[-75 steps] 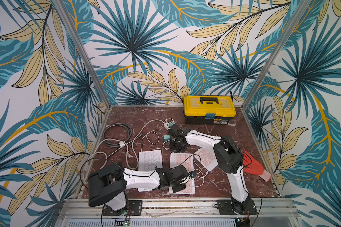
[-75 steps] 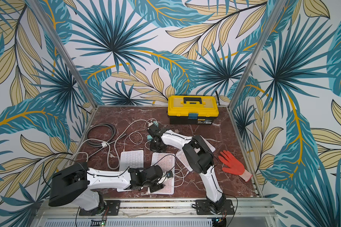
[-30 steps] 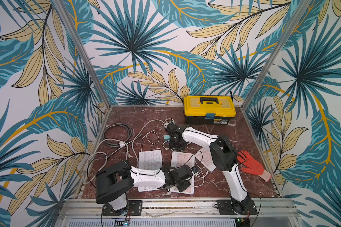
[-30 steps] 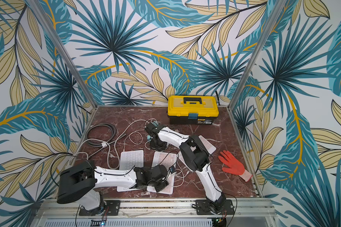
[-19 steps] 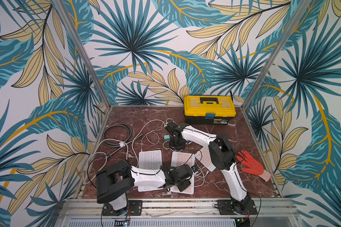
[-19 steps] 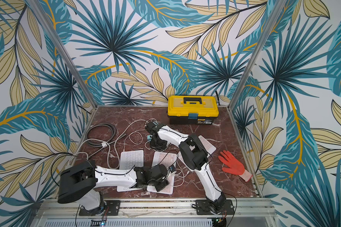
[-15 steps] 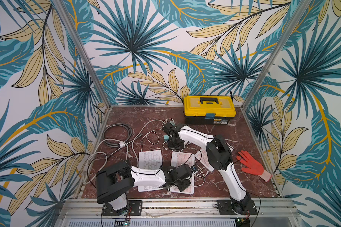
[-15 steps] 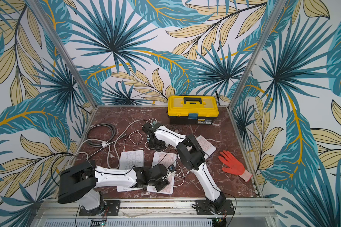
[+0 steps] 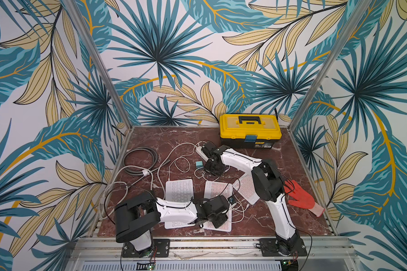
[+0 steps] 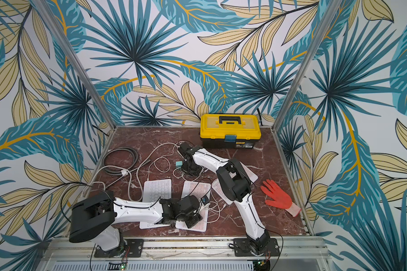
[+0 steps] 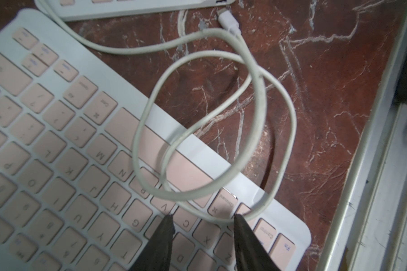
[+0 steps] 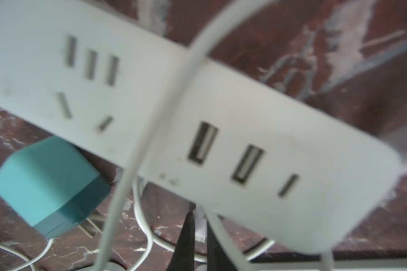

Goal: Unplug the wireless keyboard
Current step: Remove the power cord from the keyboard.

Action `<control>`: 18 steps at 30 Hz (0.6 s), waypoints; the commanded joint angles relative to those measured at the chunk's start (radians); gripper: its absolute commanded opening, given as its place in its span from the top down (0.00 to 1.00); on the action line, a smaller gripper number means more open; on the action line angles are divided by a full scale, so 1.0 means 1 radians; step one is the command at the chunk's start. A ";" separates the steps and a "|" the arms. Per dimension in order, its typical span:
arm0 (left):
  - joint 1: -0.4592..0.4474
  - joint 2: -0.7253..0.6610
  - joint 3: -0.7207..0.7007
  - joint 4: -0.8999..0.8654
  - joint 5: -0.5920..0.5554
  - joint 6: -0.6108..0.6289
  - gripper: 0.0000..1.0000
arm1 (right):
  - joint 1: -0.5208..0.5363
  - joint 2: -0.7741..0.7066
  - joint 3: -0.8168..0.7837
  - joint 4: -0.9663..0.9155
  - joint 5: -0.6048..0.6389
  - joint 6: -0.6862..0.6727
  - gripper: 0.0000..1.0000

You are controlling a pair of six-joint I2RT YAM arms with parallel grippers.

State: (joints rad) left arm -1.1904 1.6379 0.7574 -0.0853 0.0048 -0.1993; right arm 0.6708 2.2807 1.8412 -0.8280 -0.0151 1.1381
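Observation:
Three keyboards lie side by side. The middle one, pink-keyed point(image 9: 217, 190) point(image 10: 195, 187) point(image 11: 57, 152), has my left gripper point(image 9: 219, 221) point(image 10: 190, 223) point(image 11: 203, 223) low over its near end, open with nothing between the fingers. A white cable loop point(image 11: 256, 117) lies across those keys just ahead of the fingertips. Its plug end point(image 11: 228, 21) lies loose on the table. My right gripper point(image 9: 212, 167) point(image 10: 191, 170) point(image 12: 199, 218) is at the white power strip point(image 9: 201, 152) point(image 12: 221, 117), shut on a white cable plug point(image 12: 201, 225). Both USB ports point(image 12: 202, 143) on the strip are bare.
A teal charger point(image 9: 199, 164) point(image 12: 47, 185) lies beside the strip. A white keyboard point(image 9: 179, 190) and a second pink one point(image 9: 247, 190) flank the middle one. A yellow toolbox point(image 9: 249, 129) stands at the back, a red glove point(image 9: 301, 199) at right, a grey cable coil point(image 9: 139, 159) at left.
The right arm's elbow has swung left, and its gripper has shifted a little at the power strip. The left arm has shifted a little to the right over the middle keyboard.

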 commanded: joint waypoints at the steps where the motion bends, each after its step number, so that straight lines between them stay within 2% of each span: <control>1: 0.002 0.046 -0.034 -0.073 0.028 -0.017 0.56 | 0.031 0.064 0.088 -0.069 0.055 -0.097 0.89; 6: 0.005 0.047 -0.030 -0.074 0.027 -0.011 0.56 | 0.039 0.072 0.105 -0.105 0.119 -0.176 0.87; 11: 0.005 0.033 -0.023 -0.083 0.000 -0.005 0.53 | 0.031 0.045 0.098 -0.119 0.098 -0.268 0.72; 15: 0.004 0.011 0.006 -0.108 -0.021 0.009 0.48 | 0.008 -0.042 0.014 -0.045 0.015 -0.290 0.66; 18: 0.008 0.001 0.053 -0.166 -0.051 0.025 0.46 | -0.001 -0.150 -0.091 0.063 0.029 -0.302 0.64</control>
State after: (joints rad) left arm -1.1900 1.6363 0.7803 -0.1329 -0.0101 -0.1883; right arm 0.6807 2.2436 1.8099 -0.8322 0.0185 0.8738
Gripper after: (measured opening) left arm 0.540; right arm 0.355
